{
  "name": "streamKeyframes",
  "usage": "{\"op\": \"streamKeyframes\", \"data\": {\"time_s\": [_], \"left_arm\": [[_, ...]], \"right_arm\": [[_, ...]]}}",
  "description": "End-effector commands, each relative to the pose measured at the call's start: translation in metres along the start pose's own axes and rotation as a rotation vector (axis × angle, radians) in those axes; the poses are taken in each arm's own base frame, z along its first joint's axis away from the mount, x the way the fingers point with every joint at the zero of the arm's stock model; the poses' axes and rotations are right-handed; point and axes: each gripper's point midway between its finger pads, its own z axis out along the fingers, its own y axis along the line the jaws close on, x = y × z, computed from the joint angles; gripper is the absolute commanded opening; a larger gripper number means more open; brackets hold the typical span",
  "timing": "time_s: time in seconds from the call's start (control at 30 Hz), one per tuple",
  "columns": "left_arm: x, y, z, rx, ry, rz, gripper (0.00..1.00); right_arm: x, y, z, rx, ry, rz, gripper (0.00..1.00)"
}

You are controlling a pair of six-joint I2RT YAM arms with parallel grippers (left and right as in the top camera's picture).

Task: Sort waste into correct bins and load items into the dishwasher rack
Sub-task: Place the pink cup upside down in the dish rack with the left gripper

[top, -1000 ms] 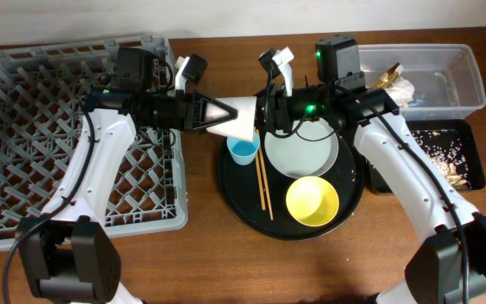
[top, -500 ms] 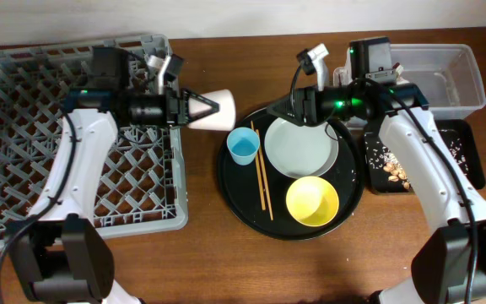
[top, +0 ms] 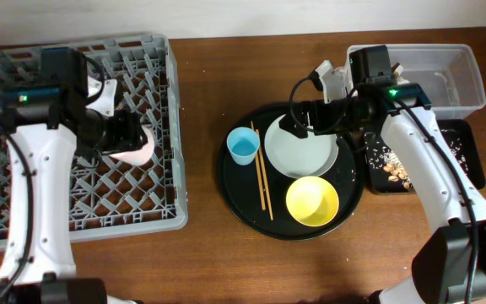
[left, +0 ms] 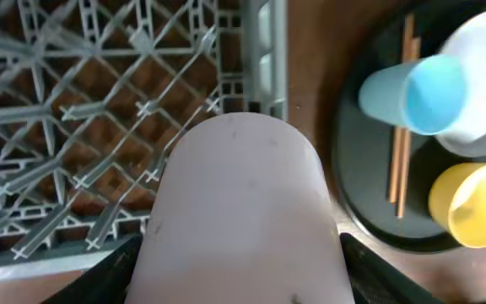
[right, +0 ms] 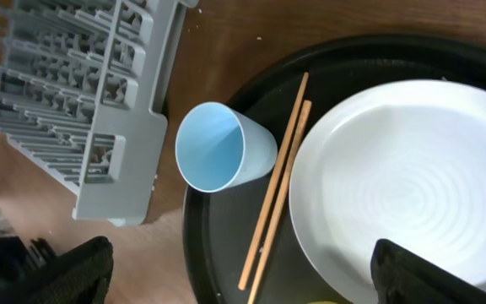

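My left gripper (top: 132, 142) is shut on the small pink cup (top: 135, 149), holding it over the right part of the grey dishwasher rack (top: 24, 194). In the left wrist view the pink cup (left: 243, 203) fills the centre between the dark fingers (left: 99, 274), above the rack (left: 83, 101). My right gripper (top: 292, 120) stands open and empty over the pale plate (top: 306, 152). The plate (right: 412, 177), blue cup (right: 218, 148) and chopsticks (right: 277, 190) lie below it. The yellow bowl (top: 312, 201) sits in front of the plate.
The dishes rest on a large round black tray (top: 234, 181). At the far right are a clear tub (top: 454, 76) and a shallow black tray (top: 467, 156) holding tan scraps and crumbs (top: 395, 171). My right arm covers the tub's left end.
The left arm swung left with the pink cup, from beside the round tray to over the rack. The right gripper drew back to the right and opened wide.
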Motion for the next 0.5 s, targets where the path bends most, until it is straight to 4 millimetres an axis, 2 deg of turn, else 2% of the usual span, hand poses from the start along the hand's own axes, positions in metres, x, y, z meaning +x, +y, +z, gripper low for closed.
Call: {"op": "streamKeyframes", "data": {"time_s": [0.0, 0.1, 0.2, 0.37, 0.47], "left_arm": [[0.008, 0.011, 0.027, -0.041, 0.096, -0.001, 0.52], [0.018, 0.012, 0.046, -0.043, 0.17, -0.005, 0.52], [0.022, 0.005, 0.065, -0.043, 0.195, 0.027, 0.52], [0.033, 0.023, 0.079, -0.167, 0.23, 0.058, 0.52], [0.027, 0.023, 0.09, -0.162, 0.196, 0.057, 0.52]], "right_arm": [[0.0, -0.004, 0.0, 0.016, 0.005, 0.002, 0.98], [0.001, -0.004, 0.0, 0.013, 0.009, 0.015, 0.98], [0.002, -0.004, 0.0, 0.013, 0.01, 0.016, 0.99], [0.003, -0.004, 0.0, 0.013, 0.013, 0.018, 0.98], [0.003, -0.004, 0.0, 0.013, 0.014, 0.018, 0.99]]}}
